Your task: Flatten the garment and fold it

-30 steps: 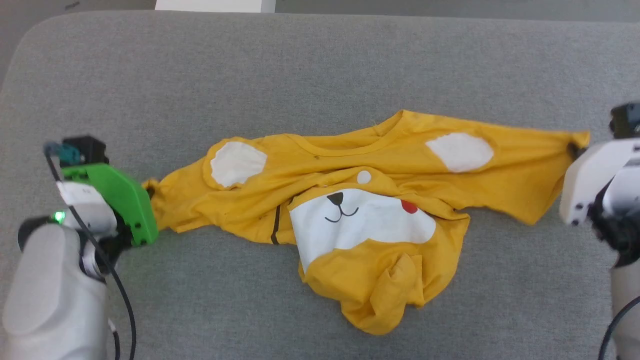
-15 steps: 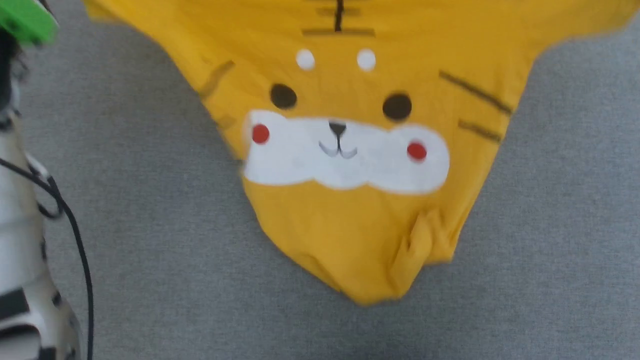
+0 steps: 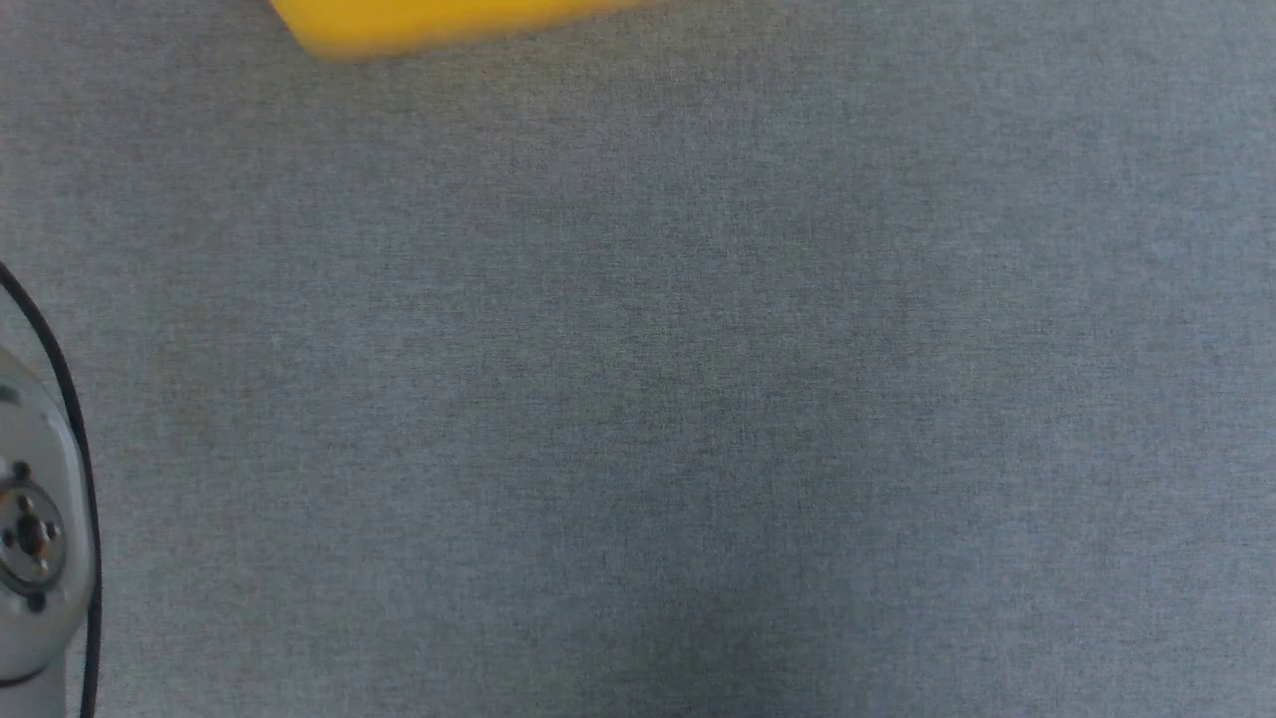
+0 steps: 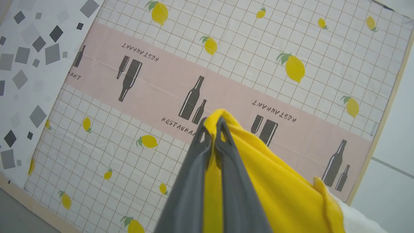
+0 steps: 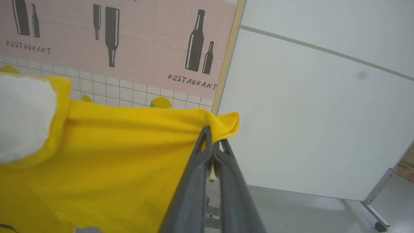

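Note:
The mustard-yellow T-shirt hangs in the air between my two grippers. In the left wrist view my left gripper [image 4: 212, 124] is shut on a fold of the garment [image 4: 278, 184], which drapes away to the lower right. In the right wrist view my right gripper [image 5: 213, 134] is shut on a corner of the garment [image 5: 106, 161], with a white sleeve patch [image 5: 24, 116] at the left. In the head view a blurred strip of the garment's lower edge [image 3: 439, 22] crosses the top, above the grey surface [image 3: 658, 399].
A pale joint of my left arm [image 3: 30, 538] with a black cable sits at the head view's left edge. Behind the grippers stands a wall panel with lemons and bottles [image 4: 194, 64], a white wall [image 5: 317, 113] and a cardboard box [image 5: 408, 165].
Both grippers have lifted the garment off the grey surface. It lay crumpled a second ago, then hung showing its face print, and now just its bottom edge stays in the head view.

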`<state>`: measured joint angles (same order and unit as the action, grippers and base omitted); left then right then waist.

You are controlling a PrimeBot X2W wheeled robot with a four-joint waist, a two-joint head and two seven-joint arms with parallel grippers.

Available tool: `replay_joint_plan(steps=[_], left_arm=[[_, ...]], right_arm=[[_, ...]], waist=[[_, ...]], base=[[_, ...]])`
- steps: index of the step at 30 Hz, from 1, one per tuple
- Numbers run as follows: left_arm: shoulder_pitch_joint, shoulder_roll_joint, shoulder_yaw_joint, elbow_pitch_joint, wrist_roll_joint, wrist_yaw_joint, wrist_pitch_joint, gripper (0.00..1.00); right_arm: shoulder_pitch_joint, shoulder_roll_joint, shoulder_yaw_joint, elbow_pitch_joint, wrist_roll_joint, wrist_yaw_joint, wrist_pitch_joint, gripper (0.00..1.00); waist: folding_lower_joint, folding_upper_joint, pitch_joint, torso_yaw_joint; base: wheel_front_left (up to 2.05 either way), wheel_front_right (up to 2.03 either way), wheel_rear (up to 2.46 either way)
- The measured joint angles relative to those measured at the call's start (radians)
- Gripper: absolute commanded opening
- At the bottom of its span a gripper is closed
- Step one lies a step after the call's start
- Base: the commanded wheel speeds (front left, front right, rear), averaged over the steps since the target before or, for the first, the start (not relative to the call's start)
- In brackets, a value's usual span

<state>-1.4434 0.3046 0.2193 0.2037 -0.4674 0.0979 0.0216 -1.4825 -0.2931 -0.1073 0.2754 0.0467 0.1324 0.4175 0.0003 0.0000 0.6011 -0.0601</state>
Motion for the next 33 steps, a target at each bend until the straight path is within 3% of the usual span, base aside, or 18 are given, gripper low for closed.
replay_joint_plan(steps=[4, 8, 16, 22, 27, 29, 33], left_arm=[[-0.055, -0.011, -0.009, 0.016, -0.008, -0.03, -0.066, 0.0], [-0.034, -0.015, -0.039, 0.057, -0.008, -0.067, -0.066, 0.0], [0.261, 0.013, -0.084, 0.18, 0.007, -0.129, -0.005, 0.0], [0.54, 0.008, -0.134, 0.204, -0.008, -0.17, 0.129, 0.0], [0.797, -0.013, -0.17, 0.149, -0.072, -0.189, 0.303, 0.0], [0.938, -0.022, -0.179, 0.082, -0.126, -0.194, 0.403, 0.0], [1.11, -0.03, -0.177, -0.029, -0.175, -0.188, 0.492, 0.0]], right_arm=[[-0.084, 0.006, -0.015, 0.053, -0.04, 0.0, -0.085, 0.0], [-0.081, 0.0, 0.014, 0.104, -0.037, 0.0, -0.115, 0.0], [0.176, -0.009, 0.135, 0.155, 0.083, 0.0, -0.156, 0.0], [0.436, -0.032, 0.2, 0.149, 0.211, 0.0, -0.145, 0.0], [0.679, -0.081, 0.211, 0.086, 0.277, 0.0, -0.083, 0.0], [0.82, -0.093, 0.187, 0.021, 0.29, 0.0, -0.029, 0.0], [1.009, -0.097, 0.122, -0.086, 0.286, 0.0, 0.058, 0.0]], waist=[[0.0, 0.0, 0.014, -0.004], [-0.0001, 0.0, 0.009, 0.004], [-0.0001, 0.0, -0.026, 0.009], [-0.0002, 0.0, -0.082, 0.017], [-0.0003, 0.0, -0.154, 0.026], [-0.0003, 0.0, -0.201, 0.03], [-0.0004, 0.0, -0.267, 0.036]], base=[[0.0, 0.0, 0.0], [0.0, 0.0, 0.0], [0.0, 0.0, 0.0], [0.0, 0.0, 0.0], [0.0, 0.0, 0.0], [0.0, 0.0, 0.0], [0.0, 0.0, 0.0]])
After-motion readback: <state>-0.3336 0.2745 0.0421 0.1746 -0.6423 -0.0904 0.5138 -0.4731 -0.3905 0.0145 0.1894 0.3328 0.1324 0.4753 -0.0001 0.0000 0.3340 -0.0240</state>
